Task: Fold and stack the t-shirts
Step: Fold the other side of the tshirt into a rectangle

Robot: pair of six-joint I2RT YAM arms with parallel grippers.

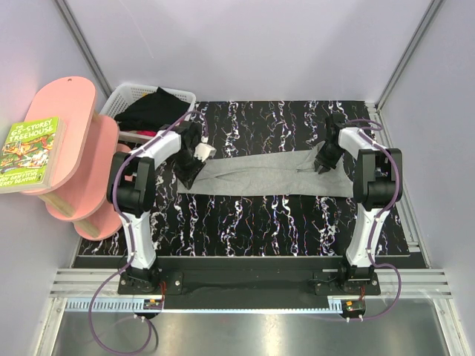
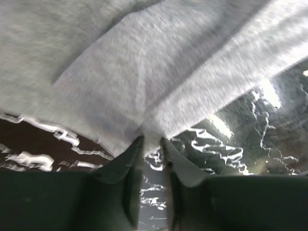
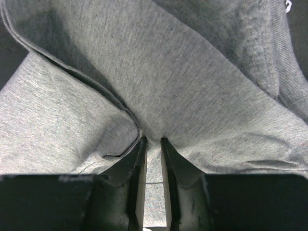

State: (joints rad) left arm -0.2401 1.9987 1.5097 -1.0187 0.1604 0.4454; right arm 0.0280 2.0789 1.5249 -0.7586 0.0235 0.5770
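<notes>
The light heather-grey t-shirt point(image 1: 260, 176) lies folded into a long band across the middle of the marbled table point(image 1: 252, 222). My left gripper point(image 1: 190, 172) is at its left end. In the left wrist view its jaws point(image 2: 152, 139) stand slightly apart, with the shirt's edge point(image 2: 144, 72) just at the tips and the table showing through the gap. My right gripper point(image 1: 323, 167) is at the shirt's right end, where its jaws stand slightly apart over the grey cloth point(image 3: 183, 72). The black t-shirt point(image 1: 152, 111) lies heaped in the basket.
A white lattice basket point(image 1: 130, 93) stands at the table's back left corner. A pink shelf unit point(image 1: 74, 141) carrying a book point(image 1: 31, 154) is to the left of the table. Grey walls close in the back and both sides.
</notes>
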